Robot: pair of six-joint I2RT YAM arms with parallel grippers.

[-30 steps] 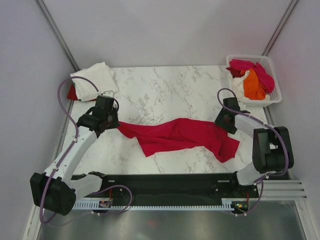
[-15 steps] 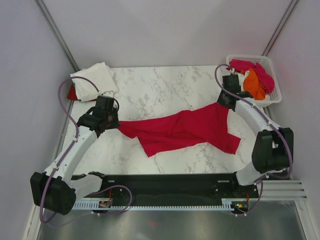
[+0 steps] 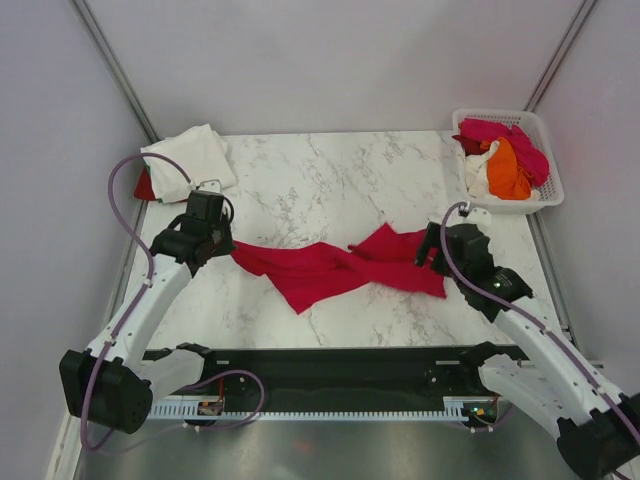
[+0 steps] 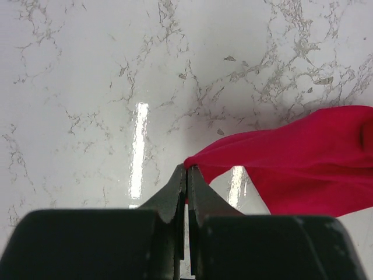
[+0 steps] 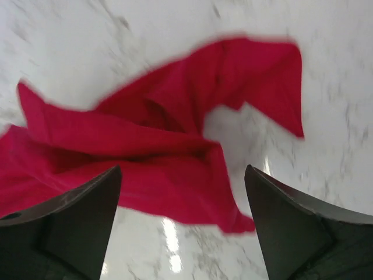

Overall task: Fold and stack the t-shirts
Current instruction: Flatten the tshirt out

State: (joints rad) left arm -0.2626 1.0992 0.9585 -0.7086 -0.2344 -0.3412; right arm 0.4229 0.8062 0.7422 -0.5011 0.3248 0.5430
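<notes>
Left pincer (image 4: 187, 170) is clenched on one end of the crimson t-shirt (image 3: 320, 268), which lies crumpled across the desk (image 3: 330, 180); right pincer (image 5: 182, 172) hovers released above it and should seize the far corner, then draw the cloth flat

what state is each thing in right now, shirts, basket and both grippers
red t-shirt: unfolded, twisted into a long rumpled strip
left gripper: shut on the red t-shirt's left end
right gripper: open above the red t-shirt, holding nothing
cream t-shirt: loosely folded, far left corner
basket: upright, far right corner
heaped shirts: pink, orange, white, unfolded in the basket
</notes>
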